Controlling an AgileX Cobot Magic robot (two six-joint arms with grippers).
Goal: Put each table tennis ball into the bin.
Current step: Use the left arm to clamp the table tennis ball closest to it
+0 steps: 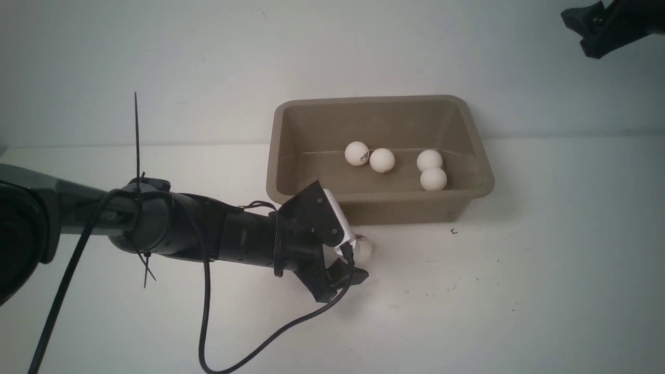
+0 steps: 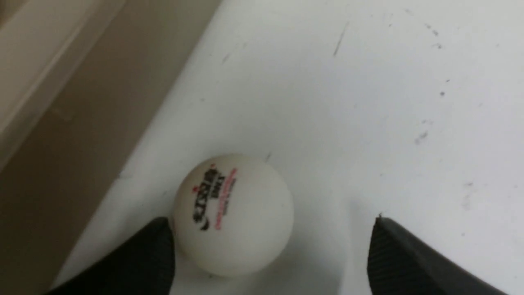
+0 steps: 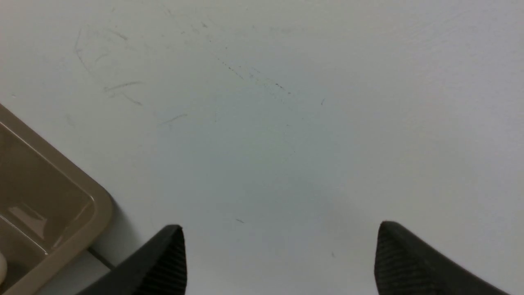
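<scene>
The taupe bin [image 1: 470,195] stands at the table's middle with several white table tennis balls [image 1: 382,160] on its floor. One more ball [image 1: 363,249] lies on the table just in front of the bin's near wall. My left gripper [image 1: 360,258] is down around it and open. In the left wrist view this ball [image 2: 233,213] sits between the spread fingers, against one fingertip [image 2: 155,254] and well apart from the other. My right gripper [image 1: 577,32] is raised at the far right, open and empty [image 3: 280,246].
The bin's outer wall [image 2: 61,123] runs close beside the left gripper. The bin's corner [image 3: 53,196] shows in the right wrist view over bare white table. A black cable [image 1: 208,322] loops from the left arm onto the table.
</scene>
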